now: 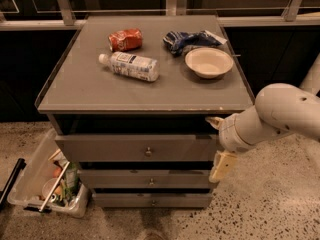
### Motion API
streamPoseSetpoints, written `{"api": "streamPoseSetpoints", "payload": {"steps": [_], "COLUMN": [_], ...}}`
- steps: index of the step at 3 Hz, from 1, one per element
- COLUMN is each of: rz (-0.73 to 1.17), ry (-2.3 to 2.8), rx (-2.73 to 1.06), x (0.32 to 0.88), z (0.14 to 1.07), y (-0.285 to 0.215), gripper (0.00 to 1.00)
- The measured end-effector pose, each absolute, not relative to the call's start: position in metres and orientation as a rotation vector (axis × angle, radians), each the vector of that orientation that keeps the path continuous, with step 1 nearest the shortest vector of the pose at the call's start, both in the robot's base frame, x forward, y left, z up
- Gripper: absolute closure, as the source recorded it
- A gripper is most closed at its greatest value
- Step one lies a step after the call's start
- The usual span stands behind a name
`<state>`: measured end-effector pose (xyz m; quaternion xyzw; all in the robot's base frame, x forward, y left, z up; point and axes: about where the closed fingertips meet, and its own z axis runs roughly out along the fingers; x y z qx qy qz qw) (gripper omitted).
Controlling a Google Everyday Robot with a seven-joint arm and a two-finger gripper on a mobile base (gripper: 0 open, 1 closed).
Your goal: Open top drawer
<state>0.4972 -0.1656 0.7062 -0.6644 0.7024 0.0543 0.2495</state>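
Note:
The top drawer (115, 147) is the widest grey front of the three, with a small round metal knob (148, 151) at its centre. A dark gap shows between it and the tabletop. My gripper (218, 144) is at the right end of this drawer front, well to the right of the knob. It is open, with one cream fingertip (214, 120) near the front's upper corner and the other (222, 166) below its lower corner. It holds nothing. The white arm (280, 111) reaches in from the right.
Two narrower drawers (150, 180) sit below. On the tabletop (75, 84) lie a plastic bottle (131, 65), a red can (125, 39), a blue bag (187, 40) and a white bowl (208, 62). A clear bin of items (45, 184) stands on the floor at left.

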Motion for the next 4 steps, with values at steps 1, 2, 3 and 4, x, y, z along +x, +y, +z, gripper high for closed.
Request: {"api": "streamPoseSetpoints", "payload": {"steps": [1, 2, 3, 4], "rz": [0.175, 0.208, 0.233, 0.265], "ry": [1.898, 1.904, 1.906, 1.928], "rx": [-1.793, -1.767, -1.744, -1.725], "x": [0.507, 0.512, 0.515, 0.521], "z": [0.689, 0.669, 0.656, 0.643], "y": [-0.161, -0.159, -0.158, -0.157], "gripper": [0.0, 0.0, 0.0, 0.0]}}
